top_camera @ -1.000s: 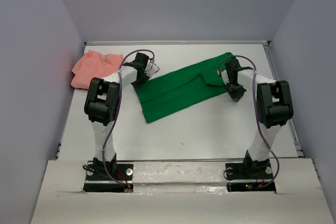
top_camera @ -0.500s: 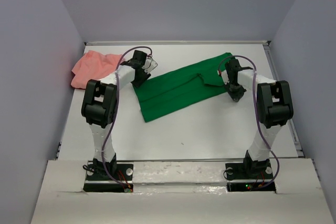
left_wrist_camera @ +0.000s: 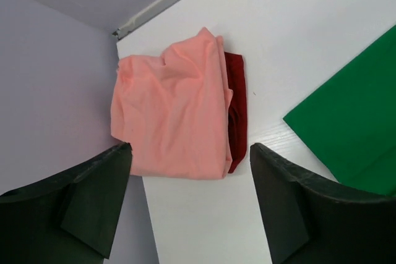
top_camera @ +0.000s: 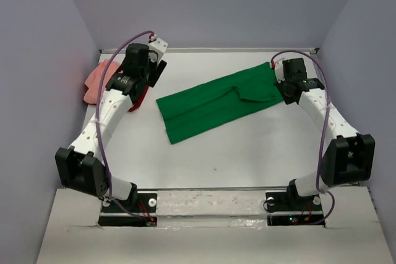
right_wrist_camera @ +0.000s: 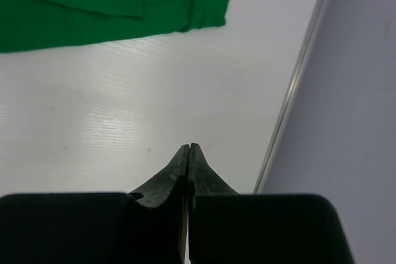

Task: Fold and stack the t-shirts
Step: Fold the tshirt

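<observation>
A bright green t-shirt (top_camera: 213, 106) lies folded into a long slanted strip in the middle of the table. A salmon-pink t-shirt (left_wrist_camera: 170, 115) sits folded in the far left corner on top of a dark red cloth (left_wrist_camera: 237, 109). My left gripper (top_camera: 150, 73) hangs above that pile, wide open and holding nothing (left_wrist_camera: 190, 153). In the top view my left arm hides most of the pink shirt (top_camera: 98, 78). My right gripper (top_camera: 291, 88) is shut and empty just beyond the green shirt's right end; its tips (right_wrist_camera: 189, 148) are over bare table.
A raised rail (right_wrist_camera: 297, 72) edges the table on the right, with grey walls on three sides. The back-left wall corner (left_wrist_camera: 117, 32) is close to the pink pile. Bare white table (top_camera: 247, 146) lies in front of the green shirt.
My left gripper opened, let go of the green shirt's left end and swung up and left over the pink pile. My right gripper moved off the green shirt toward the far right, still shut.
</observation>
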Controlling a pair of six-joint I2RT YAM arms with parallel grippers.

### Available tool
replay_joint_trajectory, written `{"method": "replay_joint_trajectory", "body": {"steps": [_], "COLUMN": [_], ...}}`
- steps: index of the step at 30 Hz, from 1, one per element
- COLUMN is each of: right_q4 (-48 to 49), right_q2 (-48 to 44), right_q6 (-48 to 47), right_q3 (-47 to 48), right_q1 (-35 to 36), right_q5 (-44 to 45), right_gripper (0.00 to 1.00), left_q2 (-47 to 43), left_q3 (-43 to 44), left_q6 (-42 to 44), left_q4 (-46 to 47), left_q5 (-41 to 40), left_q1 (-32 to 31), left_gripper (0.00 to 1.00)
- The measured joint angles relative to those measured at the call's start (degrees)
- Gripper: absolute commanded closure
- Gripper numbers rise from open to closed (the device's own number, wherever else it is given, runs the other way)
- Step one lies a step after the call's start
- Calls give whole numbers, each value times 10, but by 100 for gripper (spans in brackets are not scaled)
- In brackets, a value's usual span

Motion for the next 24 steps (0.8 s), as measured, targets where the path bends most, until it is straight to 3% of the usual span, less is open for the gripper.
{"method": "replay_joint_trajectory", "body": {"steps": [1,3,4,5,6,15,16,17,19,20,21,24], "right_q4": [5,12,13,14,14,43,51,65,74,73,73,85], "right_q2": [-17,-44,-50,-59,-69,-155,-161,-170,-177,-177,-173,-157], "right_q6": [-2,-3,-8,-5,-5,35,39,43,44,50,54,70], "right_q3": [0,0,0,0,0,-57,-70,-95,-120,-127,-131,-127], "right_q1": [0,0,0,0,-2,-46,-49,-52,-55,-55,-56,-57], "right_q5": [9,24,26,29,29,-18,-22,-27,-32,-35,-35,-27], "right_gripper": [89,55,34,7,1,0,4,36,65,93,100,100], "left_q2": [-19,-60,-68,-83,-101,-113,-114,-115,-118,-118,-118,-117], "left_q3": [-6,-18,-21,-25,-35,-78,-93,-108,-143,-160,-169,-190], "left_q6": [-9,-30,-36,-43,-57,-138,-143,-146,-146,-146,-146,-145], "left_q4": [2,8,10,13,26,52,62,67,86,89,90,94], "left_q5": [2,16,19,28,39,79,81,82,88,94,98,95], "left_q1": [1,3,3,3,3,19,21,23,27,28,27,27], "left_gripper": [1,1,1,1,1,1,1,1,1,1,2,6]}}
